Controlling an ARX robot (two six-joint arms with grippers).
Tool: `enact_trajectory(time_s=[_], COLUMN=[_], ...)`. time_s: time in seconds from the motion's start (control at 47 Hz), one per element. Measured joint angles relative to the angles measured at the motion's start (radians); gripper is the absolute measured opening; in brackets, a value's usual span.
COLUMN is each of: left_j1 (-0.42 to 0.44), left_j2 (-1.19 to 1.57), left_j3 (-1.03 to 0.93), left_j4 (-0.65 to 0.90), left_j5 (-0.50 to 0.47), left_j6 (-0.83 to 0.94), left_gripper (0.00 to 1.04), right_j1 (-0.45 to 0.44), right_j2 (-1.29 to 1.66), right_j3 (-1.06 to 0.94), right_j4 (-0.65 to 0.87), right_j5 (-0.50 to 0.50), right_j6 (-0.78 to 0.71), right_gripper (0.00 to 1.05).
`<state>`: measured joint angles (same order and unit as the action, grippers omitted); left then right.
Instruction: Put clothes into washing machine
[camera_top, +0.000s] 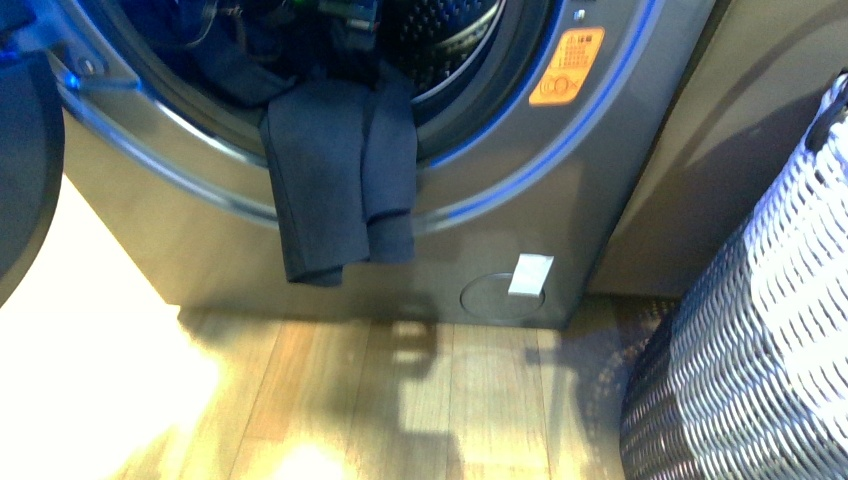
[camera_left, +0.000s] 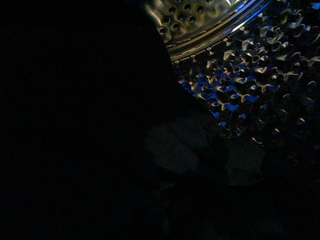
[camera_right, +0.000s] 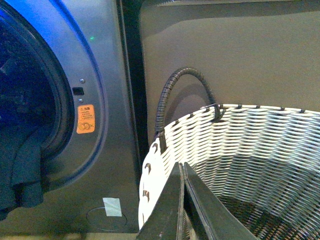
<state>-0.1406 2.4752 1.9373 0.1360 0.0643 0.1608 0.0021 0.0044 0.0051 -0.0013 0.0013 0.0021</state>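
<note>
Nearest the front camera, a white woven basket (camera_top: 760, 340) fills the lower right corner and stands on the wooden floor (camera_top: 400, 400). Behind it rises a plain grey-brown cabinet (camera_top: 690, 150), just beside the washing machine (camera_top: 500, 230). The clothes (camera_top: 340, 170), a dark navy garment, lie partly inside the porthole; two long tube-like ends hang over the lower rim and down the grey front panel, clear of the floor. An orange warning sticker (camera_top: 567, 66) sits to the right of the porthole, and a small white label (camera_top: 530, 274) is fixed low on the panel beside a round cover. In the right wrist view, the right pincer (camera_right: 183, 200) hangs above the basket's open mouth; its dark fingers (camera_right: 172, 210) are pressed together with nothing between them. The basket's dark wrapped handle (camera_right: 182, 82) arches over the rim. The left wrist view is mostly dark: only the perforated steel drum (camera_left: 250, 85) and a dim greyish patch of cloth show, and whether the left pincer is open or closed cannot be told.
</note>
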Motion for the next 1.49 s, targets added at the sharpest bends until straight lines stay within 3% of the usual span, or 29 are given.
enact_trajectory(time_s=[0.277, 0.618, 0.852, 0.958, 1.15, 1.491], left_j1=[-0.023, -0.030, -0.030, -0.034, -0.057, -0.067], left_j2=[-0.142, -0.233, -0.246, -0.256, -0.290, -0.324], left_j3=[-0.190, -0.288, -0.310, -0.351, -0.435, -0.561], left_j4=[0.058, 0.138, 0.179, 0.218, 0.242, 0.194], left_j5=[0.028, 0.275, 0.332, 0.265, 0.078, -0.075], left_j6=[0.002, -0.168, -0.278, -0.261, -0.037, 0.098], left_gripper=[0.98, 0.98, 0.98, 0.98, 0.98, 0.98], right_j1=[0.000, 0.000, 0.000, 0.000, 0.000, 0.000], right_j2=[0.000, 0.000, 0.000, 0.000, 0.000, 0.000], right_j3=[0.000, 0.000, 0.000, 0.000, 0.000, 0.000], right_j4=[0.000, 0.000, 0.000, 0.000, 0.000, 0.000], right_j5=[0.000, 0.000, 0.000, 0.000, 0.000, 0.000], right_j6=[0.000, 0.000, 0.000, 0.000, 0.000, 0.000], right_gripper=[0.02, 0.02, 0.02, 0.02, 0.02, 0.02])
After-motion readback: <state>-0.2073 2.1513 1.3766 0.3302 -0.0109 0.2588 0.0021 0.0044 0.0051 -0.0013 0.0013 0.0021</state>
